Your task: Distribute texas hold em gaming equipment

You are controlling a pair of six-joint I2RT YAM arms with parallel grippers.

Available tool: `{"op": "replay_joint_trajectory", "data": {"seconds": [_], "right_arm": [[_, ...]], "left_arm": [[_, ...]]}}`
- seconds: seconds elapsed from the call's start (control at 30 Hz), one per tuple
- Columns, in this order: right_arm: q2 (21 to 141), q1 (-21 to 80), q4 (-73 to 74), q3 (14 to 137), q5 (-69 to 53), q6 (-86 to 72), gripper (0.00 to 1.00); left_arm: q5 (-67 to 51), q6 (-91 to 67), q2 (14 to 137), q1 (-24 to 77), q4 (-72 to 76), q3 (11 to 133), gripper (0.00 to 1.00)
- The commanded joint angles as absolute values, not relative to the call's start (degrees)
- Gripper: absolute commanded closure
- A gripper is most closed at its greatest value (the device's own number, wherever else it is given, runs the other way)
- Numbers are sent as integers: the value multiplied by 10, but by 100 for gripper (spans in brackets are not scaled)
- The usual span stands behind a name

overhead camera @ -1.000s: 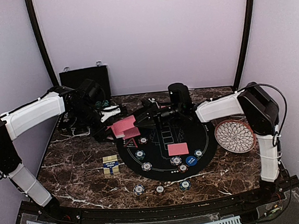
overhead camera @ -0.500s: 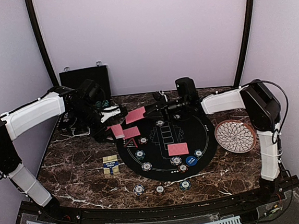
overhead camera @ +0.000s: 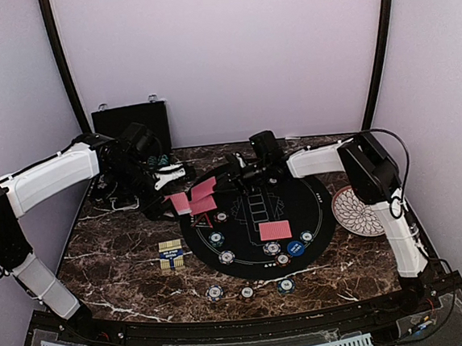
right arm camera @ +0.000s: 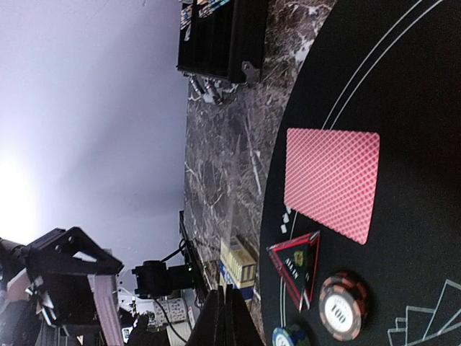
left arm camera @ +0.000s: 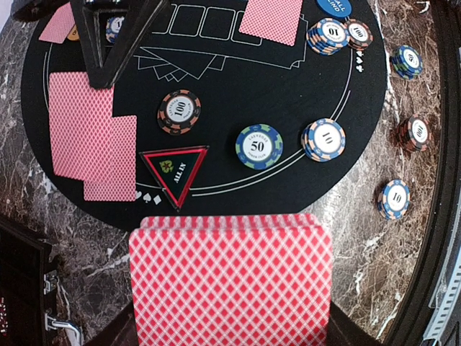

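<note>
Far left, at the back of the bench [overhead camera: 117,264], stands a black case [overhead camera: 130,117]. Near it, my left fingers [left arm camera: 115,333] are clamped on the deck [left arm camera: 230,281], red backs up, at the left rim of the round black mat [left arm camera: 288,94].

Next to the right, a dealt card [left arm camera: 112,162] lies face down on the mat beside the triangular all-in marker [left arm camera: 173,173]. A second card [left arm camera: 72,126] overlaps it from above. It looks larger than the one beneath, so I judge it is off the mat, pinched by its far edge in my right fingers [right arm camera: 216,328], which are pressed together. My right wrist view shows just one card lying flat there.

What has changed is this. A second ago my right fingers were at the deck, drawing this card. Half a second ago they held it raised over the mat's far side. Now it has swung back, low over the dealt card. I take that to mean this left seat is about to get its second card.

Further right, chips [left arm camera: 179,112] dot the mat and a right card [overhead camera: 275,231] lies face down toward the near edge. The plate [overhead camera: 349,209] sits past the rim.
</note>
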State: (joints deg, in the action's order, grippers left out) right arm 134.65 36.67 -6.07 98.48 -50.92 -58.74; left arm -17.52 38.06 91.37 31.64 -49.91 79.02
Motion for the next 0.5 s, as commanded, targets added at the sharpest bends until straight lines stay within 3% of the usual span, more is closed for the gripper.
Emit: {"op": "replay_joint_trajectory", "data": {"seconds": [0.0, 0.47], "right_arm": [[1388, 385, -41, 1043, -481, -568, 100], [1421, 384, 22, 1063, -425, -526, 100]], "left_arm": [[-184, 378, 885, 314, -510, 786, 100], [-184, 378, 885, 314, -507, 779, 100]]}}
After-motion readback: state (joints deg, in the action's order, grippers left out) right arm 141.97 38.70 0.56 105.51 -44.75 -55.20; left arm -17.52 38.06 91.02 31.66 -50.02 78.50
